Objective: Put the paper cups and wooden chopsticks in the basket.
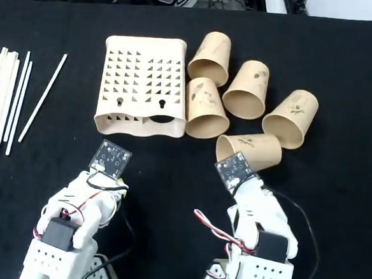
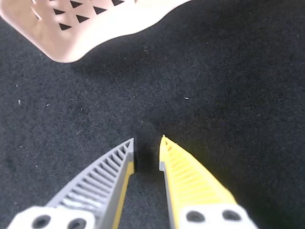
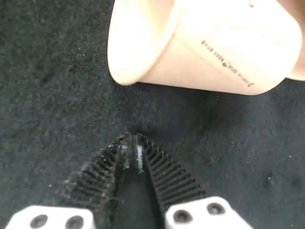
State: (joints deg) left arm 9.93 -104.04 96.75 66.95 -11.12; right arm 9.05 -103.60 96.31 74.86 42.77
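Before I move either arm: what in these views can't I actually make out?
- Chopsticks: in the high view the pile overlaps itself and runs off the left edge, so there is no reliable count.
- Basket: the high view shows one perforated face, and which way its opening faces is unclear. The left wrist view crops it at the frame edge.
- Nearest paper cup: the right wrist view crops it at the frame edge, and its inside is hidden.

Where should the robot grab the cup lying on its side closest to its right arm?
Probably the rim of the cup: it lies on its side, with its open mouth the end nearest the right tool. Slip one finger inside the mouth, one outside, coming from that end.
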